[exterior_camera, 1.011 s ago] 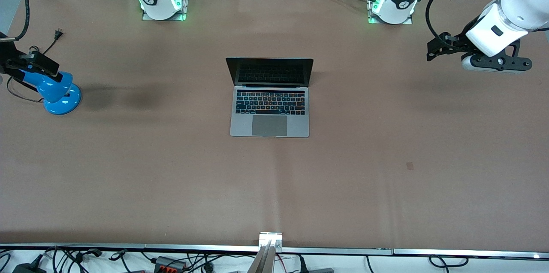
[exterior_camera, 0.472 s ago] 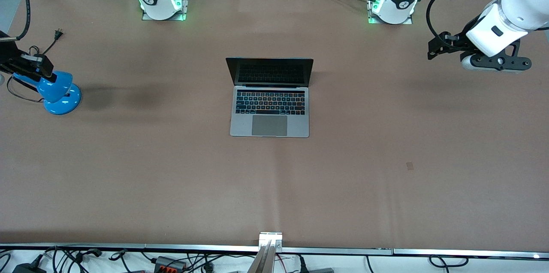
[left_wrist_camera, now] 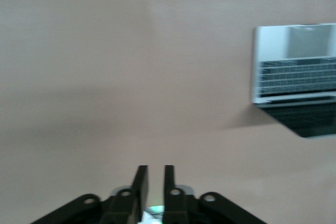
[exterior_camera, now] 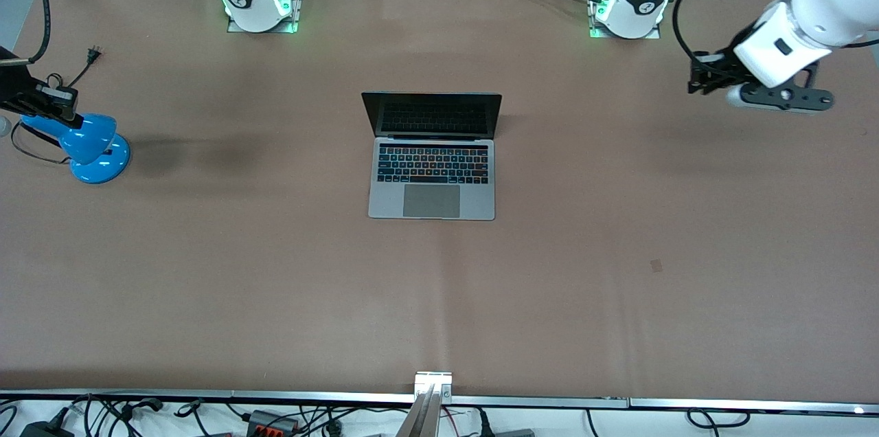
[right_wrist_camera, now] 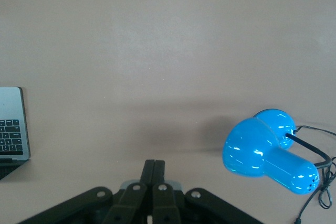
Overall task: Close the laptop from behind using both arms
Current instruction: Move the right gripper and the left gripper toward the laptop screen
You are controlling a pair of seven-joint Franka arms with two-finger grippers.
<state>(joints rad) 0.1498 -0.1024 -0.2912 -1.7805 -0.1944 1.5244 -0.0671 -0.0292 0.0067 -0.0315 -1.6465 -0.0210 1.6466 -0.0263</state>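
Two hands aloft at table ends, left hand [exterior_camera: 695,73] nearly closed, right hand [right_wrist_camera: 154,167] closed

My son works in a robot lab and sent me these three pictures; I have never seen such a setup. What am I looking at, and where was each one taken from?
The wide picture comes from a high camera facing two white robot arms bolted to a brown table. The other two come from small cameras on the arms' wrists, looking down past their black two-finger grippers.

An open laptop lies mid-table, its screen dark. A blue desk lamp stands at the right arm's end.

The left gripper hangs over bare table at the left arm's end, its fingers slightly apart. The right gripper is over the table near the lamp, fingers together. Neither holds anything, and neither touches the laptop yet.
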